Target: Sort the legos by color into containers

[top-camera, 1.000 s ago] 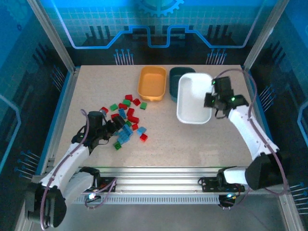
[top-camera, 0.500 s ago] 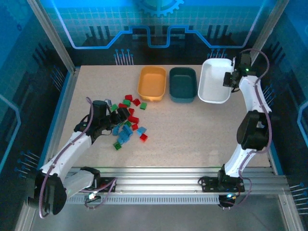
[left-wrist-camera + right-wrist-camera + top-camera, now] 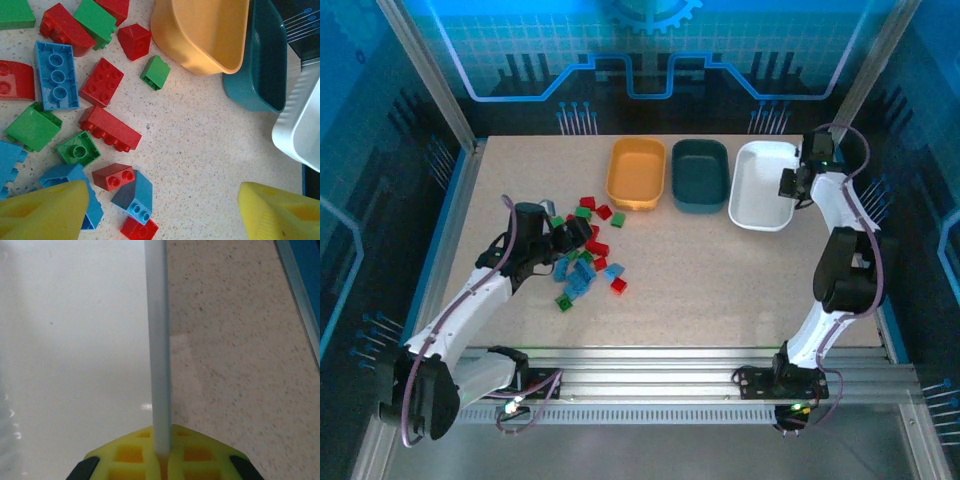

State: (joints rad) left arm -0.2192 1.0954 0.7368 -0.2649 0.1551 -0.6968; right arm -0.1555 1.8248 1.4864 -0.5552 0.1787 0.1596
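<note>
Red, green and blue legos (image 3: pixel 585 255) lie scattered on the speckled surface (image 3: pixel 720 290), left of centre. The left fingers (image 3: pixel 45 212) hang spread apart above the pile, holding nothing. Along the far edge, an orange-yellow bin (image 3: pixel 637 172), a dark teal bin (image 3: pixel 700 175) and a white bin (image 3: pixel 757 195) form a row. The right fingers (image 3: pixel 125 457) are clamped together on the white bin's right wall.

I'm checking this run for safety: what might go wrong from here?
The right pincer is shut on the rim of the white plastic bin; pulling away unopened might tip it or knock the dark teal bin. The open left pincer hangs over crowded plastic bricks; closing might catch two colours.
</note>
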